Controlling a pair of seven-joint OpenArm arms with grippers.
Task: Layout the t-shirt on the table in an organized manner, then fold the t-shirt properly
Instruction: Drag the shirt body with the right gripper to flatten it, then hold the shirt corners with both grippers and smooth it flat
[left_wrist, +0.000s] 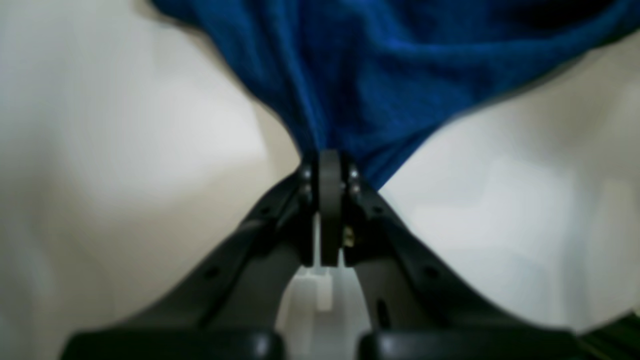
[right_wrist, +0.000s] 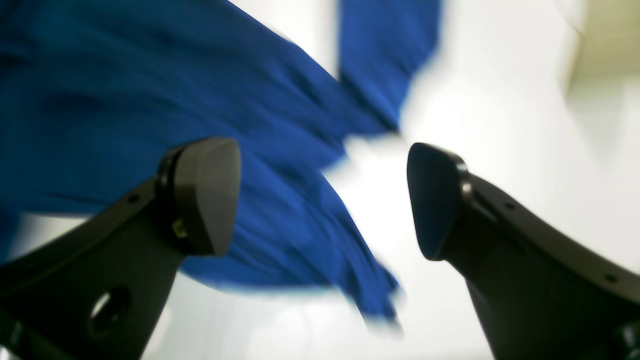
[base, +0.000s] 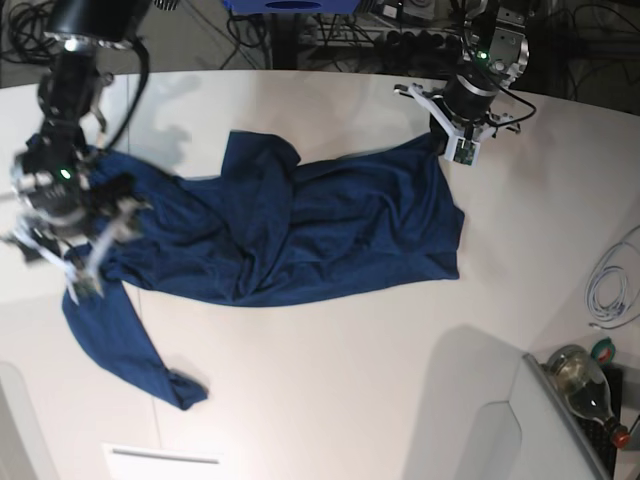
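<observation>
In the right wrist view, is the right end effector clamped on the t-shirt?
No: the right end effector stands wide open, with the t-shirt behind its fingers and nothing pinched between them.

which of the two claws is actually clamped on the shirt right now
The left claw, on the base view's right: its jaws are pinched shut on an edge of the t-shirt. The right claw stands wide open, with nothing between its jaws.

The right gripper (right_wrist: 325, 200) shows its jaws spread wide with nothing between them. The blurred blue t-shirt (right_wrist: 125, 100) fills the view from nine to twelve o'clock, draping over the white worktop (right_wrist: 525, 150).
</observation>
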